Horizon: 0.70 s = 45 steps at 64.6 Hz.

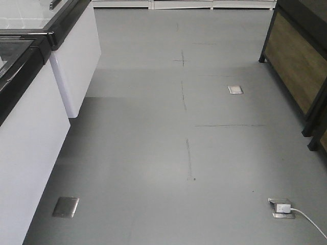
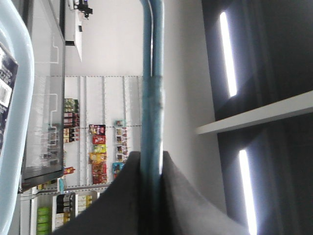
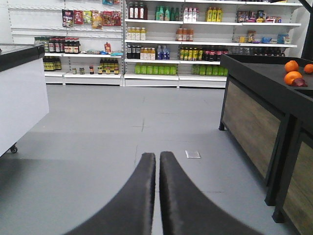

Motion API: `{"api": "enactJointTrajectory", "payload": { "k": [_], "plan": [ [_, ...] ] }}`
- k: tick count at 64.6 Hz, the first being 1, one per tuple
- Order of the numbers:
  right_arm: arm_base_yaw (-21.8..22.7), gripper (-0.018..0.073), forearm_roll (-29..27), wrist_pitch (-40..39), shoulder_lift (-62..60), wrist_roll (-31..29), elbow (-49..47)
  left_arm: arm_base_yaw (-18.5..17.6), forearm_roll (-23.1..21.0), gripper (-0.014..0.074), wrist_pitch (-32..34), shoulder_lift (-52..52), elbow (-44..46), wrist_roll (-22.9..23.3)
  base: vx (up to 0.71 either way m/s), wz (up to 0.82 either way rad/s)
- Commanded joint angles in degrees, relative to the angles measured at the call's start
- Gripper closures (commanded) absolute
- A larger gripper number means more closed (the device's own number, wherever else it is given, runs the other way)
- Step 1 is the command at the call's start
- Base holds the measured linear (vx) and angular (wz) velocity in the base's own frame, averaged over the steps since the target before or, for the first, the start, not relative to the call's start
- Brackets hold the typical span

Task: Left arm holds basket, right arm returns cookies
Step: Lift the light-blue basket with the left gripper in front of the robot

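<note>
In the left wrist view my left gripper (image 2: 150, 152) is shut on the blue swing handle (image 2: 151, 88) of the basket, which runs straight up between the two fingers. The basket's light blue rim (image 2: 22, 93) curves along the left edge. Just inside that rim shows a sliver of the cookies (image 2: 5, 78), a dark box with a white barcode label. In the right wrist view my right gripper (image 3: 157, 154) hangs over the grey floor, its fingers shut with nothing between them. Neither arm appears in the front view.
White freezer cabinets (image 1: 30, 132) line the left. A dark wooden display stand (image 3: 254, 117) with oranges (image 3: 292, 77) stands on the right. Stocked shelves (image 3: 166, 54) fill the far wall. The floor holds metal outlet plates (image 1: 65, 206) and a plugged-in white cable (image 1: 306, 219).
</note>
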<state>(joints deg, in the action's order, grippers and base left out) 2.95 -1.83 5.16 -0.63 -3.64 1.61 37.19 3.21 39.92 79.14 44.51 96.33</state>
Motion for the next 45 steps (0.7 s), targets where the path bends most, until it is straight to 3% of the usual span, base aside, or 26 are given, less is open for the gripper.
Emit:
{"api": "enactJointTrajectory", "payload": {
  "k": [1, 26, 45],
  "plan": [
    [0.4, 0.0569, 0.0, -4.1, -0.8, -0.3, 1.1, -0.9, 0.9, 0.0602, 10.5, -1.9, 1.9, 2.4, 0.00, 0.00],
    [0.4, 0.0569, 0.0, -4.1, -0.8, -0.3, 1.1, -8.6, 3.6, 0.0602, 14.7, -1.9, 2.0, 8.7, 0.00, 0.00],
    [0.4, 0.0569, 0.0, -4.1, -0.8, -0.3, 1.1, -16.7, 9.7, 0.0602, 17.2, -1.9, 2.0, 13.9, 0.00, 0.00]
  ]
}}
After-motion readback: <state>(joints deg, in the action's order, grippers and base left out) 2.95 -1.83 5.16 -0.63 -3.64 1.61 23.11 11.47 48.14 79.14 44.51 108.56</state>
